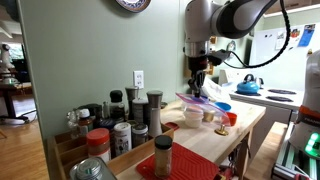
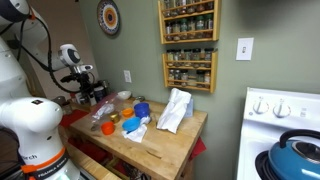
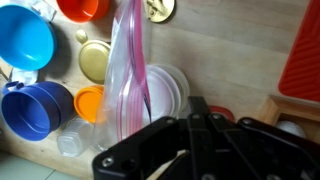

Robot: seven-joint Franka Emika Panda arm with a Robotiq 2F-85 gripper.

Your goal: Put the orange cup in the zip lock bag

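My gripper [image 1: 200, 82] hangs over the wooden table and looks shut on nothing, near the zip lock bag [image 1: 200, 99], a clear bag with a pink-purple strip that stands on the table. In the wrist view the bag [image 3: 128, 75] stands just left of the closed fingers [image 3: 198, 103]. The orange cup [image 3: 82, 8] stands open side up at the top edge of the wrist view, apart from the bag. It also shows in an exterior view [image 1: 231, 118] near the table's edge.
A light blue bowl [image 3: 25, 40], a darker blue cup [image 3: 35, 105], a beige lid [image 3: 95, 58], a paler orange piece [image 3: 90, 103] and a white lid [image 3: 168, 90] lie beside the bag. Spice jars [image 1: 125, 125] crowd one table end. A white cloth [image 2: 175, 110] lies on the table.
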